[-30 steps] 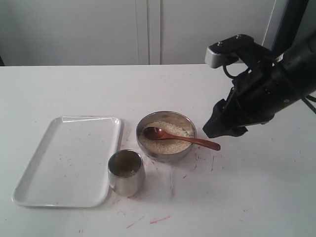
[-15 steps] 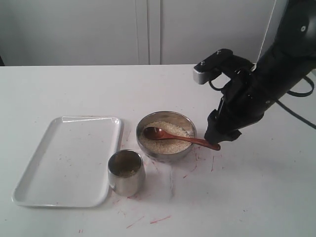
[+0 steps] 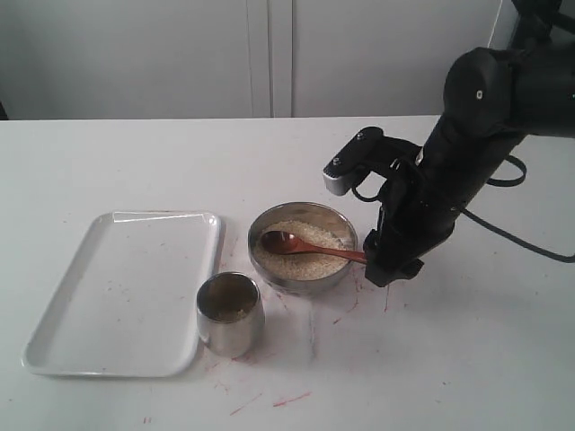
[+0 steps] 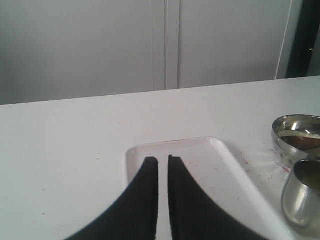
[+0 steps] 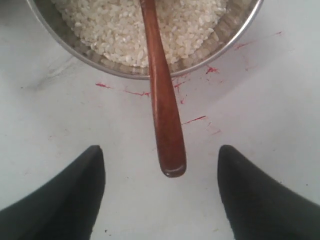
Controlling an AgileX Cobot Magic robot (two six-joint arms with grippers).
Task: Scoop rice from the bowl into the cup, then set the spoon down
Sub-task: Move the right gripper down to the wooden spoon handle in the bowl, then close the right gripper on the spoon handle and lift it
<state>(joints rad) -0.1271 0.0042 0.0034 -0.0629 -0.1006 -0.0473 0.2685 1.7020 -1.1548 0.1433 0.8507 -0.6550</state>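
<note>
The steel bowl (image 3: 300,280) holds a mound of pale rice (image 3: 314,234). Across it lies the reddish-brown spoon (image 3: 310,246), round end on the rice, handle sticking out over the rim to the right. My right gripper (image 3: 388,271) is low at that handle end and hides its tip in the exterior view. In the right wrist view the gripper (image 5: 160,148) is open, and the handle (image 5: 165,110) ends between the fingertips, touching neither. The steel cup (image 3: 229,314) stands front-left of the bowl. My left gripper (image 4: 163,159) is nearly shut, holding nothing, out of the exterior view.
A white rectangular tray (image 3: 126,287) lies left of the cup and bowl. Red marks (image 3: 346,314) speckle the white table around the bowl. The right arm's dark bulk (image 3: 467,153) rises behind and to the right of the bowl.
My right arm has swung left and down from the right side, so the open gripper now brackets the spoon's handle end. Spoon, bowl and cup have not moved.
</note>
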